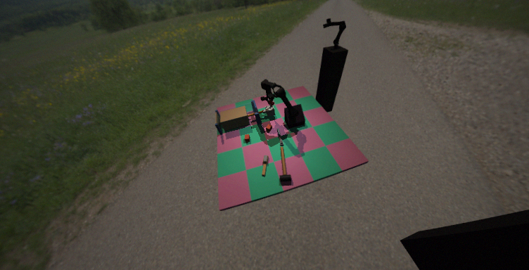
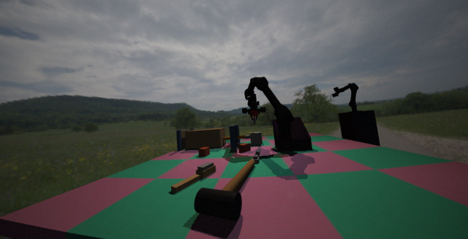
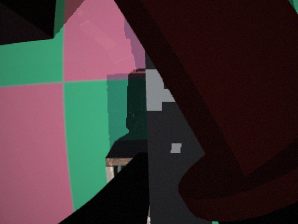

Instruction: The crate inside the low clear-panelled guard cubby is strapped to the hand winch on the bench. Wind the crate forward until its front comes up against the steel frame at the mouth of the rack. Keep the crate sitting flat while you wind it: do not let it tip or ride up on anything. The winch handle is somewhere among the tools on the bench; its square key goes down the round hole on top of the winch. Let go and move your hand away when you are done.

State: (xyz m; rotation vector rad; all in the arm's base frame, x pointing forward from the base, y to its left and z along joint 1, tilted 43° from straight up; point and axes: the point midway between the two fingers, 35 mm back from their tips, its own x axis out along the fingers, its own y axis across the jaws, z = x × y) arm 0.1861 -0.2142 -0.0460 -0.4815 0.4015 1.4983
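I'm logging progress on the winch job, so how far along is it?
Done: the tool is shut on the red winch handle, lifted clear of the bench.
In hand: carrying it above the grey winch.
Left: seating the key, winding the crate forward to the blue frame post, then letting go.

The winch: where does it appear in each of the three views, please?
Top: small grey box under the tool, right of the blue posts.
Exterior: grey box below the tool, right of a blue post.
Wrist: probably the grey patch; uncertain.
Shared landmark: the crate, absent from wrist.
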